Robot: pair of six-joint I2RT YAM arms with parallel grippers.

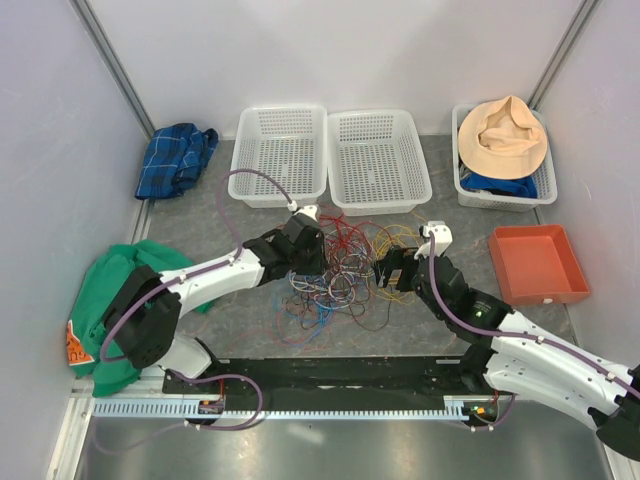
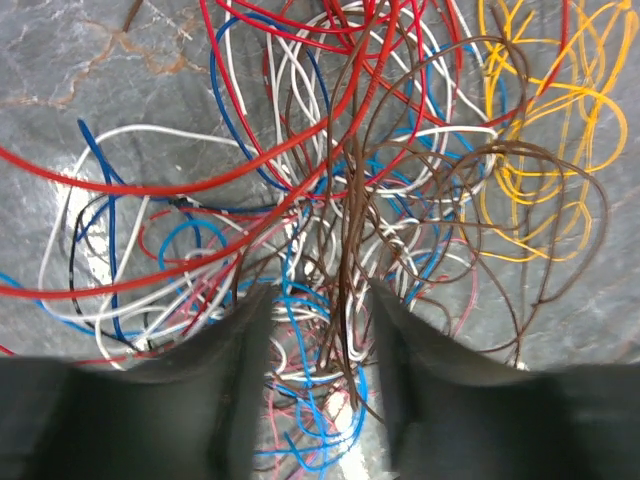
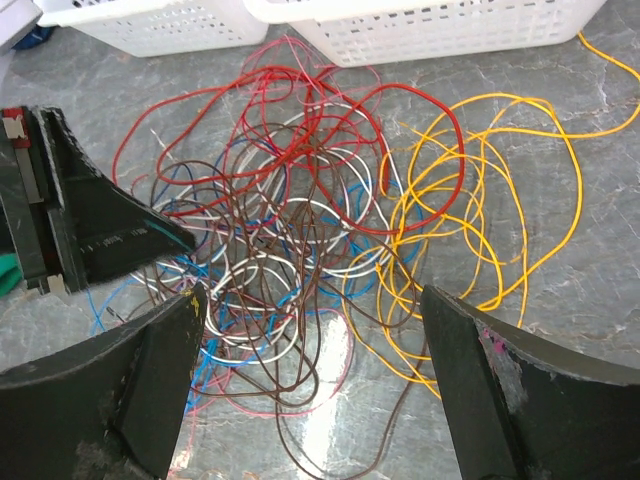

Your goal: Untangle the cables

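The cables [image 1: 340,272] lie in one tangled heap of thin red, brown, white, blue, pink and yellow wires on the grey table, between the two arms. My left gripper [image 1: 316,264] is down in the left side of the heap. In the left wrist view its fingers [image 2: 240,340] stand partly apart, and a bundle of brown wires [image 2: 350,300] with blue loops runs through the gap unpinched. My right gripper [image 3: 312,300] hovers wide open over the heap's right side, near the yellow loops [image 3: 480,200], holding nothing. The left gripper [image 3: 100,235] shows at that view's left edge.
Two white baskets [image 1: 285,155] [image 1: 378,160] stand just behind the heap. A third basket [image 1: 545,185] at the back right holds a tan hat [image 1: 505,135]. A red tray [image 1: 535,262] sits at the right, with a blue plaid cloth [image 1: 175,158] and a green cloth [image 1: 110,300] at the left.
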